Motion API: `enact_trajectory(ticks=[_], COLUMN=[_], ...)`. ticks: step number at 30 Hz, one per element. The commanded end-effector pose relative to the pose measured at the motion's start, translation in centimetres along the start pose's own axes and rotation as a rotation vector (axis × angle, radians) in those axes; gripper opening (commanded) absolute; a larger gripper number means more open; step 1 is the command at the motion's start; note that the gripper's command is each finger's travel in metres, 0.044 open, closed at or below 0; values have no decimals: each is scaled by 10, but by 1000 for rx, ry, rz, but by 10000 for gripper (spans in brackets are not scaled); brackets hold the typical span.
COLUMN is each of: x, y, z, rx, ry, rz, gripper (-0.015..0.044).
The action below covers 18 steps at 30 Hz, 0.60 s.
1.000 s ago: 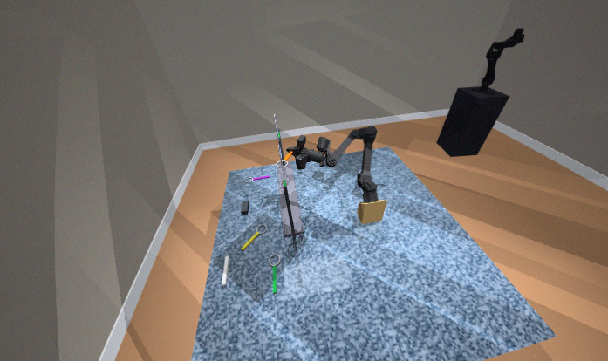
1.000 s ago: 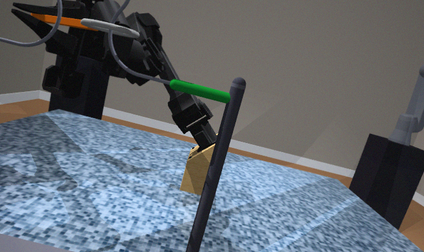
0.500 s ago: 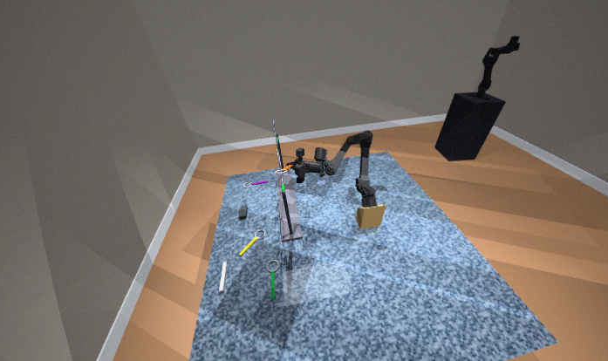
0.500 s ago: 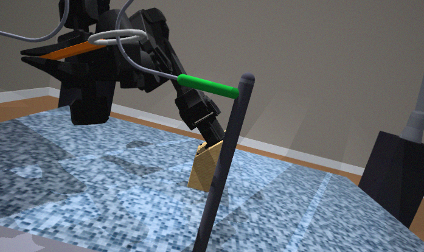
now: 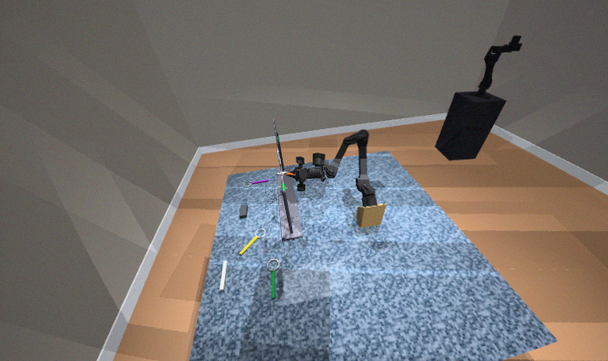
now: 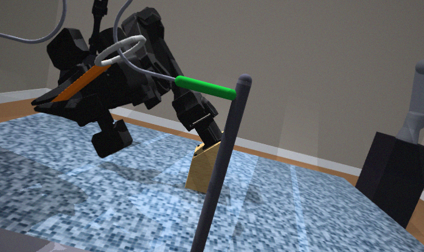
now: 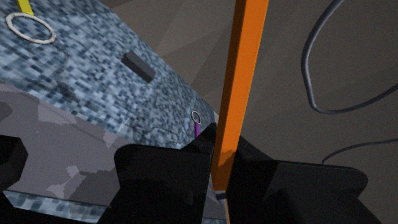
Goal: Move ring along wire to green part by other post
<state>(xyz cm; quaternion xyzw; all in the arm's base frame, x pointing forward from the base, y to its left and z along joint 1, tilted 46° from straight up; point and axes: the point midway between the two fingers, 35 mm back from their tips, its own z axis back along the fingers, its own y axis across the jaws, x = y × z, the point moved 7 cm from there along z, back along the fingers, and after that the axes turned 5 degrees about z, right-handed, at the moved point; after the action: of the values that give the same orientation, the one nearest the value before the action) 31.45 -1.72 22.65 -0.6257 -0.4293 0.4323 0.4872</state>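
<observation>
My gripper [image 5: 294, 173] [image 6: 44, 103] is shut on the orange handle [image 5: 290, 173] [image 6: 81, 81] [image 7: 242, 65]. The white ring [image 6: 142, 39] at the handle's end is tilted, around the thin grey wire [image 6: 56, 31] [image 7: 306, 65] on a curved stretch. The wire passes through it; whether they touch is not clear. In the exterior view the ring is left of and above the near green part [image 5: 283, 186] [image 6: 205, 87], off it. That green part joins the near post [image 5: 288, 215] [image 6: 224, 140]. The other green part [image 5: 277, 138] is farther back in the top view. The ring is outside the wrist view.
A grey base board [image 5: 297, 229] [image 7: 75, 145] lies under the wire. Loose rings with magenta [image 5: 261, 181], yellow [image 5: 249, 244] and green [image 5: 273, 284] handles, a dark block [image 5: 243, 211] [image 7: 139, 66] and a white bar [image 5: 223, 275] lie on the table. A wooden block [image 5: 371, 215] [image 6: 200, 172] carries my arm.
</observation>
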Motion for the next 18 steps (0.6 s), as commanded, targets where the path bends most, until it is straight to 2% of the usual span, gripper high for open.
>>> enact_trajectory(ticks=[1, 18], x=[2, 24], y=[16, 62], z=[3, 18], rx=[53, 218], ry=[12, 45], rz=[-99, -455], gripper=[-150, -150])
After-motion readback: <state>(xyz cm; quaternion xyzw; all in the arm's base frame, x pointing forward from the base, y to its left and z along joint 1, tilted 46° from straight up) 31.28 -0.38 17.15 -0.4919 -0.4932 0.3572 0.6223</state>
